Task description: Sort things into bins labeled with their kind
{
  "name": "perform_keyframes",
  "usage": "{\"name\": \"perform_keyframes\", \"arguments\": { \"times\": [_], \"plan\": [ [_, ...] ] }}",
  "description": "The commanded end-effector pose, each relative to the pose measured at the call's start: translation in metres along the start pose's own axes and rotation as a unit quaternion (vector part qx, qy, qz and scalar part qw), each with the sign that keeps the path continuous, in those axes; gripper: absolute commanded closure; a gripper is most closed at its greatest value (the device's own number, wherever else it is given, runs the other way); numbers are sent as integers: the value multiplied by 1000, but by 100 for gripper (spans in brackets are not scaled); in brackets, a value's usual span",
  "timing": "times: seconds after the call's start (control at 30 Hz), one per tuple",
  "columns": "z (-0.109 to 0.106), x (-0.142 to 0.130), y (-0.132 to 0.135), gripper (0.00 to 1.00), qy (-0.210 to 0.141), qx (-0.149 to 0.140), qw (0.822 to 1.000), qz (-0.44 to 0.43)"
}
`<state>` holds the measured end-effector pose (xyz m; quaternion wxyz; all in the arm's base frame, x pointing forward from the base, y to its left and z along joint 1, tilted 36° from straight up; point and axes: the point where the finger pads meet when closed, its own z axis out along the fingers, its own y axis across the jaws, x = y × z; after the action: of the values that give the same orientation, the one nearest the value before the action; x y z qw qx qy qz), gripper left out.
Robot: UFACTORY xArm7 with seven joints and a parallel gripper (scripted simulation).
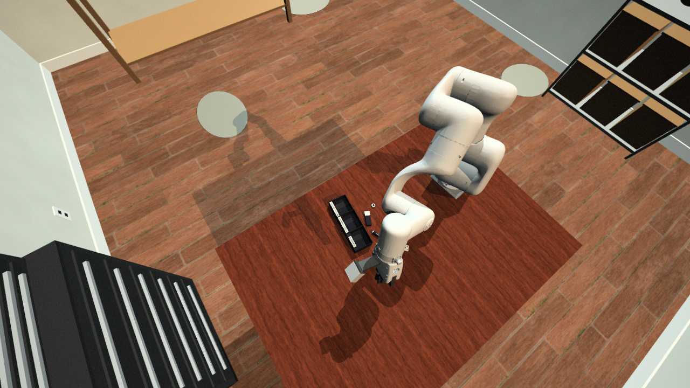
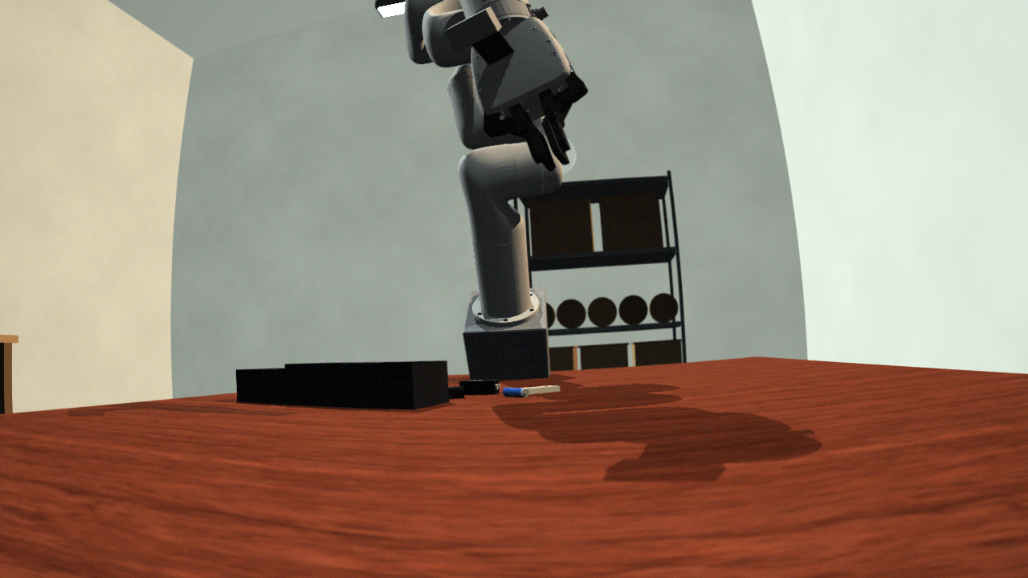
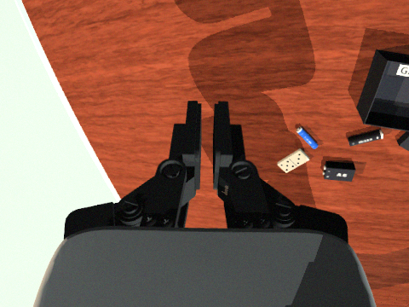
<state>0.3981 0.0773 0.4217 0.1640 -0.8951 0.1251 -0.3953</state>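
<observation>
My gripper (image 3: 207,120) is slightly open with nothing between its fingers. It hangs high above the red-brown table, as the exterior view (image 2: 552,149) and the overhead view (image 1: 386,281) show. A row of three black labelled bins (image 1: 349,222) stands on the table, also in the low view (image 2: 343,384); one bin end (image 3: 385,91) shows at the wrist view's right. To the gripper's right in the wrist view lie a blue battery (image 3: 307,136), a pale domino tile (image 3: 293,160), a black block (image 3: 339,170) and a black cylinder (image 3: 365,136).
Beside the bins lie a small ring-shaped nut (image 1: 372,205) and a white-and-black piece (image 1: 367,216). The table's edge runs along the left of the wrist view. The arm's base (image 2: 505,352) stands behind the things.
</observation>
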Motion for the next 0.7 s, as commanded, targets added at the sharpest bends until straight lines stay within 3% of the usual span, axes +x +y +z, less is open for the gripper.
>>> {"name": "perform_keyframes", "arguments": {
  "times": [0.0,0.07,0.17,0.2,0.3,0.43,0.47,0.63,0.67],
  "plan": [
    [-11,-9,22,93,-6,-24,999,-19],
    [-15,-16,36,93,-6,-25,999,-19],
    [-16,-16,37,93,-6,-25,999,-19],
    [-18,-21,44,93,-15,-44,998,-33],
    [-25,-33,65,93,-16,-47,998,-36],
    [-25,-33,65,93,-16,-47,998,-36],
    [-27,-37,71,93,-26,-65,996,-49],
    [-32,-51,91,93,-28,-68,996,-51],
    [-34,-56,97,93,-39,-85,993,-64]
  ]
}}
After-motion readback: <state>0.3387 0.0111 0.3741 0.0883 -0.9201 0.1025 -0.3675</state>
